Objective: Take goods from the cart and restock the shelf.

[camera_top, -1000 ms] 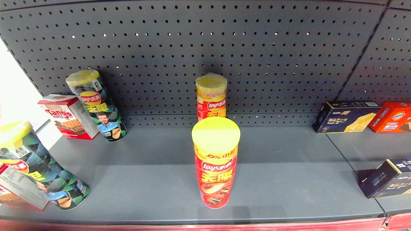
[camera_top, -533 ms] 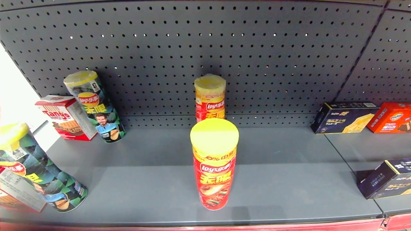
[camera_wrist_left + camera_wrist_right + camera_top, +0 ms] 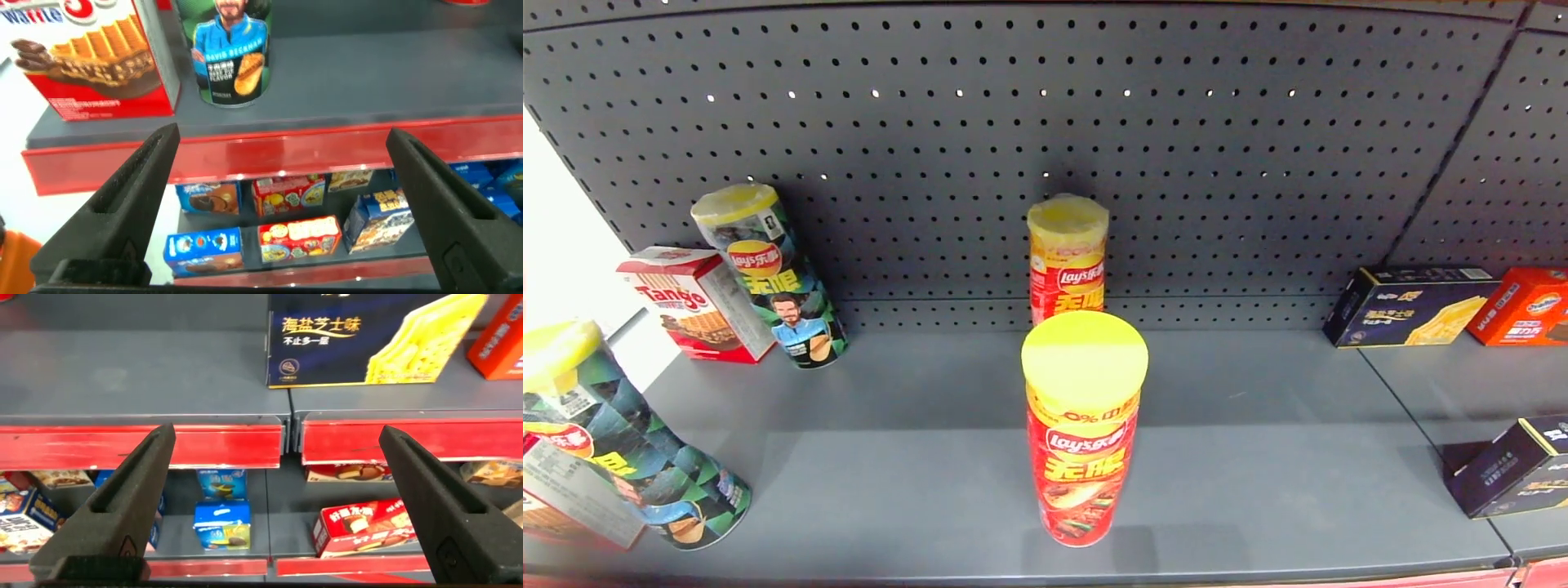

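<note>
Red chip can (image 3: 1083, 433) upright at front middle of the grey shelf (image 3: 1258, 457), second red can (image 3: 1067, 257) straight behind it by the pegboard (image 3: 1217, 163). Both arms' jaws spread wide, empty, facing the shelf's red edge.

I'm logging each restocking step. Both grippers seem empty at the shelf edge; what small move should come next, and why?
Probably pull both arms back from the shelf and turn toward the cart for another item. The left gripper and right gripper are both open with nothing between their fingers, and the front red can stands upright on the shelf, with bare space beside it.
</note>
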`<state>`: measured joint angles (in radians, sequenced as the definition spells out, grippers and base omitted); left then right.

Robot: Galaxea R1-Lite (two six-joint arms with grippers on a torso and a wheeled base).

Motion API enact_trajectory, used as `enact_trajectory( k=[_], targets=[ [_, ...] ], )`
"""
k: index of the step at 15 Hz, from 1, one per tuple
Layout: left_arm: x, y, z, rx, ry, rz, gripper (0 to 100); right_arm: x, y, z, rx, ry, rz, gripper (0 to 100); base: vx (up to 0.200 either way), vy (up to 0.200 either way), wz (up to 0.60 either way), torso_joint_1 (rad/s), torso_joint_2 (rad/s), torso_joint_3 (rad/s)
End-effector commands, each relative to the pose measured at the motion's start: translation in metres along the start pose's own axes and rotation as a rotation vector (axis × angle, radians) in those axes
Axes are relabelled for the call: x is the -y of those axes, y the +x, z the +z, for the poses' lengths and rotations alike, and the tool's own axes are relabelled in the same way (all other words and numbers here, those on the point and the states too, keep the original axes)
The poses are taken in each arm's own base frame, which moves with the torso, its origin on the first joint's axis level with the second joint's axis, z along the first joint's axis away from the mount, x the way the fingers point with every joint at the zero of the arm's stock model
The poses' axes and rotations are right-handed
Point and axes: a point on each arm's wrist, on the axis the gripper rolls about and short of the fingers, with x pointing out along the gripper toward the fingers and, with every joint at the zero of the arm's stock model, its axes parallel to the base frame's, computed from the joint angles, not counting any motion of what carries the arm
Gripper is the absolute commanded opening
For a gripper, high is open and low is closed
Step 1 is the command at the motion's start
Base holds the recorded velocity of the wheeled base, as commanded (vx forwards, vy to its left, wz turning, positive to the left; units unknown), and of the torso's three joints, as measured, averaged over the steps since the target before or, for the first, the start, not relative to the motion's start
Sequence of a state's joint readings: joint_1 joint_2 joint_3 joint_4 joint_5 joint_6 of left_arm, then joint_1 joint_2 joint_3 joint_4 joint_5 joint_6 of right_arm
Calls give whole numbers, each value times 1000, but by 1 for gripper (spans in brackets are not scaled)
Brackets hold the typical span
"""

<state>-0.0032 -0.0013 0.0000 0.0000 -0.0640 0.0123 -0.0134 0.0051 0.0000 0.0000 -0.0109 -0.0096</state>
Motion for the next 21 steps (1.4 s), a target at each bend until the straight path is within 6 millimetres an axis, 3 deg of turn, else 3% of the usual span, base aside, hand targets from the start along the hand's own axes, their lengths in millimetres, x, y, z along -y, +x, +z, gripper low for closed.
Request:
enact_trajectory(
  k=[1, 21],
  targets=[
    [0, 0, 0, -1, 0, -2, 100, 0, 0, 0, -1, -1, 0, 100, 0, 0, 0, 0, 0, 0],
    [0, 0, 0, -1, 0, 0, 100, 0, 0, 0, -1, 0, 0, 100, -20, 0, 0, 0, 0, 0]
  ],
)
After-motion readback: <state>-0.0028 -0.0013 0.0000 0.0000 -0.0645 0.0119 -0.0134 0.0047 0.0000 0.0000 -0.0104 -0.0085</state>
